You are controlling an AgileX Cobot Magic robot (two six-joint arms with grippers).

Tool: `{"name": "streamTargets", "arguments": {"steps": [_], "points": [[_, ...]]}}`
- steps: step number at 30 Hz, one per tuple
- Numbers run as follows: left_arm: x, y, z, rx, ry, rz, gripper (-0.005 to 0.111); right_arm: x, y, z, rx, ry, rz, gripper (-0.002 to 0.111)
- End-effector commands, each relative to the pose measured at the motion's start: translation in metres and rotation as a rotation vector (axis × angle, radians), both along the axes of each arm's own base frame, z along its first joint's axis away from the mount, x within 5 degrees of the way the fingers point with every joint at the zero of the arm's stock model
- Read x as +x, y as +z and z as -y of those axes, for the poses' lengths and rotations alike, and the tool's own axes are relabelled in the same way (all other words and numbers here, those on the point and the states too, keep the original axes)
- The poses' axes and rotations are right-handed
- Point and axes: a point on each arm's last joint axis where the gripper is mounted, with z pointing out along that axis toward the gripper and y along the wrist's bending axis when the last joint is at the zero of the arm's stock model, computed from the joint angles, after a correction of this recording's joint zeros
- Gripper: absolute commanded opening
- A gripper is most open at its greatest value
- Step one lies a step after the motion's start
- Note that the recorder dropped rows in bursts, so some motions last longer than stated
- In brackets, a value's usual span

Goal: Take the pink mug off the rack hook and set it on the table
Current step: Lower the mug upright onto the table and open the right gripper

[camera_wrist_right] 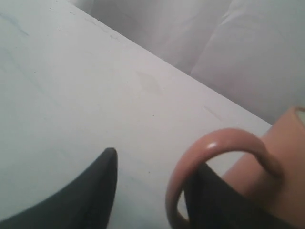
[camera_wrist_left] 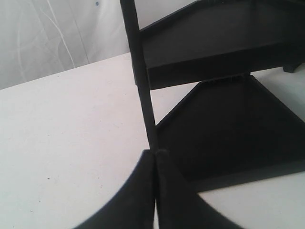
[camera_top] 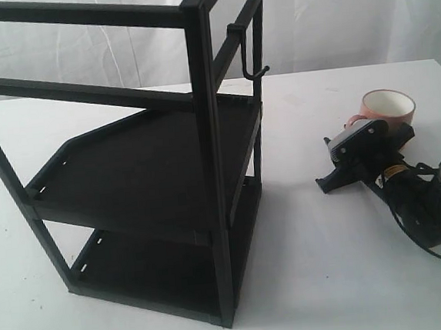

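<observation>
The pink mug point(camera_top: 389, 108) stands upright on the white table point(camera_top: 330, 271) to the right of the black rack, its white inside showing. The rack hook point(camera_top: 242, 59) on the top bar hangs bare. My right gripper point(camera_top: 347, 150) is low beside the mug and open. In the right wrist view one finger point(camera_wrist_right: 214, 200) passes through the mug's handle loop point(camera_wrist_right: 214, 143), the other finger point(camera_wrist_right: 95, 191) stands apart outside it; the gripper point(camera_wrist_right: 157, 160) holds nothing tight. My left gripper point(camera_wrist_left: 155, 153) is shut and empty, close to a rack post.
The black two-shelf rack point(camera_top: 143, 164) fills the left and middle of the exterior view; its shelves point(camera_wrist_left: 224, 43) and a thin post point(camera_wrist_left: 140, 81) are close ahead of the left gripper. Black cables point(camera_top: 426, 216) trail behind the right arm. White cloth hangs behind the table.
</observation>
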Motion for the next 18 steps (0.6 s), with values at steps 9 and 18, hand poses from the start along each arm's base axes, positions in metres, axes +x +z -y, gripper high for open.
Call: {"name": "streamTargets", "arguments": {"steps": [9, 18], "points": [[0.000, -0.001, 0.000, -0.011, 0.002, 0.004, 0.000, -0.010, -0.001, 0.002, -0.011, 0.003, -0.045, 0.046], [0.000, -0.001, 0.000, -0.011, 0.002, 0.004, 0.000, -0.023, 0.005, 0.003, -0.007, -0.002, -0.065, 0.046]]}}
